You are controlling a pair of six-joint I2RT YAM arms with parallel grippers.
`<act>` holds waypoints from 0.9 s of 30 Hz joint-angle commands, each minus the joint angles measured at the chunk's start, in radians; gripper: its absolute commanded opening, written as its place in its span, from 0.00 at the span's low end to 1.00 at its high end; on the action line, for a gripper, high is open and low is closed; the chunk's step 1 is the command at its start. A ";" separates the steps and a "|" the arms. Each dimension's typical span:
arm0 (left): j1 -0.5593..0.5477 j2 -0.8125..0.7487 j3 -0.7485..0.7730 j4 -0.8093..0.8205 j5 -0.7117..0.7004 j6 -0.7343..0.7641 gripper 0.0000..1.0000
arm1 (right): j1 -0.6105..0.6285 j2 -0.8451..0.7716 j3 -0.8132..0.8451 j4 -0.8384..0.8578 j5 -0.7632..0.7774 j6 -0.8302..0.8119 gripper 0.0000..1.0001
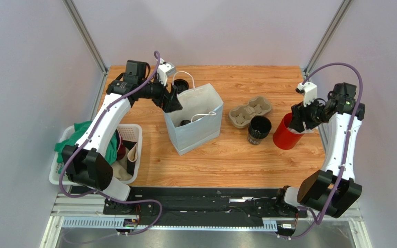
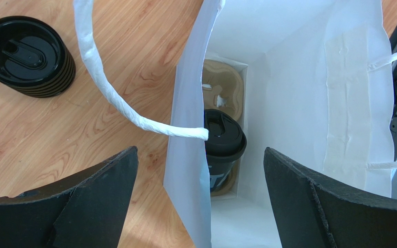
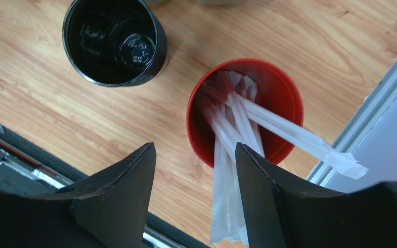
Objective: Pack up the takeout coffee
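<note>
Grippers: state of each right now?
Left gripper: open, empty, over the white paper bag.
Right gripper: open around white wrapped straws in the round red cup.

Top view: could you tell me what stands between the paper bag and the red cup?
An open black cup, with the cardboard tray just behind it, as the top view shows.

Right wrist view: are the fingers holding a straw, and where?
Nothing held. The right gripper stands open above the red cup; the straws rise between its fingers, unclamped.

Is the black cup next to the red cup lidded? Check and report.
No, the black cup beside the red cup is open-topped; the right wrist view shows its inner bottom.
</note>
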 commanded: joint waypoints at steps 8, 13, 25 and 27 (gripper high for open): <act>-0.022 0.012 0.002 0.016 0.016 0.007 0.99 | -0.001 -0.087 -0.016 0.300 0.063 0.194 0.63; -0.028 0.015 0.003 0.016 0.013 0.007 0.99 | -0.004 -0.165 -0.054 0.406 0.081 0.272 0.63; -0.042 0.017 0.002 0.014 -0.001 0.007 0.99 | -0.055 -0.050 -0.062 0.348 0.054 0.272 0.60; -0.042 0.020 0.000 0.014 -0.005 0.008 0.99 | -0.056 -0.044 -0.070 0.334 0.031 0.245 0.58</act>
